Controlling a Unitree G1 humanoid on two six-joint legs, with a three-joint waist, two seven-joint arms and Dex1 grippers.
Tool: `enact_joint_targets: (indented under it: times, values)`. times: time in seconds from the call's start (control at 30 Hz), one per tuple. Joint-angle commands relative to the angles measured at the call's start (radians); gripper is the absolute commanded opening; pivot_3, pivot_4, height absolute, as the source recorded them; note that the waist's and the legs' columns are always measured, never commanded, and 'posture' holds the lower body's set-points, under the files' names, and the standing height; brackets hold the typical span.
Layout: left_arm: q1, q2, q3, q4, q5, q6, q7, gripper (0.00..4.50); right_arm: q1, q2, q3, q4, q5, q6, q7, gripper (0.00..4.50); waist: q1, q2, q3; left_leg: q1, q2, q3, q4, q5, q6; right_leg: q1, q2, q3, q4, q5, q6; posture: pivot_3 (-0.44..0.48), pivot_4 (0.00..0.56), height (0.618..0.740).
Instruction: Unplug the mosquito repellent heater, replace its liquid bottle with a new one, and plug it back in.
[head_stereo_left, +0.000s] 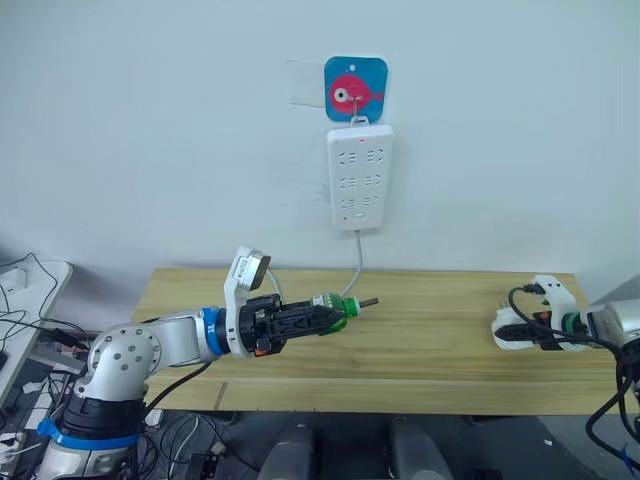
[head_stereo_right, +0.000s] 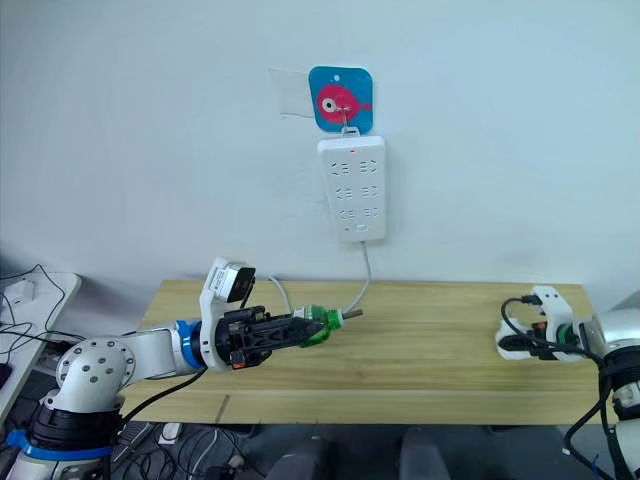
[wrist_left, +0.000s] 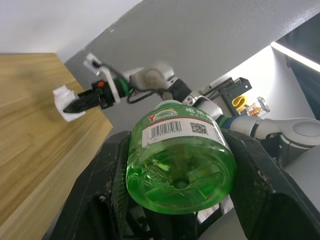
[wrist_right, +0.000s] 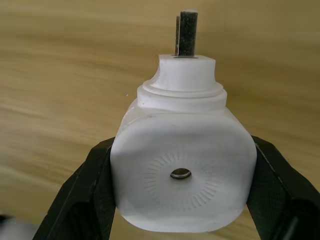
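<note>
Right gripper (wrist_right: 182, 190) clamps the white heater (wrist_right: 182, 170) between 2 fingers (wrist_right: 85, 195), prongs (wrist_right: 186, 32) clearly visible, above wooden table (wrist_right: 60, 75).

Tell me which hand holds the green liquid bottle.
The left hand: its black fingers grip the clear green plastic bottle. The right hand holds the white rounded plastic heater instead.

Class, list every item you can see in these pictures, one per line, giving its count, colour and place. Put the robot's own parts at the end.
power strip: one, white, hanging on the wall above the table
fish hook plaque: one, blue with a pink fish, on the wall above the power strip
table: one, light wood, against the wall
liquid bottle: one, green, held over the table
mosquito repellent heater: one, white, held at the table's right end
left gripper: black, shut on the liquid bottle
right gripper: black, shut on the mosquito repellent heater
</note>
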Motion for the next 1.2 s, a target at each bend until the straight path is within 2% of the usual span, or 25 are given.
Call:
enact_joint_targets:
  times: [0.03, 0.2, 0.4, 0.53, 0.7, 0.77, 0.9, 1.07, 1.13, 1.2]
  values:
    - [0.016, 0.001, 0.036, -0.053, -0.006, -0.009, -0.001, 2.33, -0.070, 0.023, -0.005, 0.154, -0.110, -0.131, -0.034, 2.98, -0.002, -0.002, 0.003, 0.001, 0.000, 0.001, 0.000, 0.000, 0.000, 0.000, 0.000, 0.002, 0.000, 0.000, 0.000, 0.032, 0.202, 0.740]
    - [0.038, 0.001, 0.042, -0.073, -0.005, -0.009, 0.006, 2.33, -0.136, 0.062, -0.028, 0.297, -0.184, -0.197, -0.038, 2.98, 0.001, -0.008, 0.011, 0.008, 0.000, 0.005, -0.001, -0.001, 0.001, 0.004, 0.001, 0.009, -0.001, 0.000, 0.000, 0.045, 0.209, 0.740]
    - [0.045, 0.001, 0.040, -0.085, 0.005, -0.009, 0.004, 2.33, -0.181, 0.088, -0.051, 0.363, -0.236, -0.207, -0.020, 2.98, 0.003, -0.011, 0.012, 0.008, 0.000, 0.005, -0.001, -0.001, 0.001, 0.005, 0.001, 0.010, -0.001, 0.000, 0.000, 0.048, 0.211, 0.740]
    - [0.046, -0.005, 0.033, -0.089, 0.020, -0.012, -0.002, 2.33, -0.200, 0.092, -0.072, 0.381, -0.255, -0.201, -0.012, 4.38, 0.003, -0.009, 0.013, 0.008, 0.000, 0.005, -0.001, -0.001, 0.001, 0.005, 0.001, 0.010, -0.001, 0.000, 0.000, 0.044, 0.210, 0.740]
    - [0.052, -0.015, 0.024, -0.090, 0.045, -0.014, -0.020, 2.33, -0.215, 0.070, -0.077, 0.360, -0.272, -0.181, 0.039, 4.45, 0.002, -0.007, 0.015, 0.008, 0.000, 0.006, -0.001, -0.001, 0.002, 0.005, 0.001, 0.011, -0.001, 0.000, 0.000, 0.040, 0.209, 0.740]
    - [0.048, -0.022, 0.021, -0.083, 0.055, -0.014, -0.029, 2.33, -0.228, 0.051, -0.076, 0.337, -0.280, -0.167, 0.069, 4.45, 0.002, -0.006, 0.015, 0.009, 0.000, 0.006, -0.001, -0.001, 0.002, 0.005, 0.001, 0.011, -0.001, 0.000, 0.000, 0.000, 0.197, 0.740]
    - [0.036, -0.045, 0.013, -0.067, 0.080, -0.018, -0.047, 2.33, -0.226, -0.026, -0.066, 0.219, -0.289, -0.100, 0.180, 4.45, 0.000, -0.005, 0.016, 0.008, 0.000, 0.007, -0.001, -0.001, 0.002, 0.005, 0.001, 0.010, -0.001, 0.000, 0.001, -0.027, 0.192, 0.740]
    - [0.033, -0.065, 0.011, -0.057, 0.115, -0.027, -0.070, 2.33, -0.160, -0.114, -0.103, -0.105, -0.217, 0.053, 0.296, 4.45, -0.003, -0.005, 0.016, 0.008, 0.001, 0.007, -0.001, -0.001, 0.002, 0.005, 0.001, 0.010, -0.002, 0.000, 0.001, -0.068, 0.188, 0.740]
    - [0.026, -0.090, 0.005, -0.057, 0.185, -0.084, -0.079, 2.33, -0.144, -0.096, -0.184, -0.248, -0.132, 0.134, 0.295, 4.45, -0.007, -0.005, 0.016, 0.008, 0.001, 0.007, -0.002, -0.001, 0.002, 0.005, 0.001, 0.010, -0.003, 0.000, 0.001, -0.080, 0.185, 0.740]
    - [0.020, -0.121, -0.009, -0.059, 0.278, -0.162, -0.085, 2.33, -0.129, -0.032, -0.306, -0.383, -0.023, 0.275, 0.253, 4.45, -0.013, -0.005, 0.016, 0.008, 0.001, 0.008, -0.002, -0.001, 0.002, 0.005, 0.001, 0.010, -0.003, 0.000, 0.001, -0.089, 0.185, 0.740]
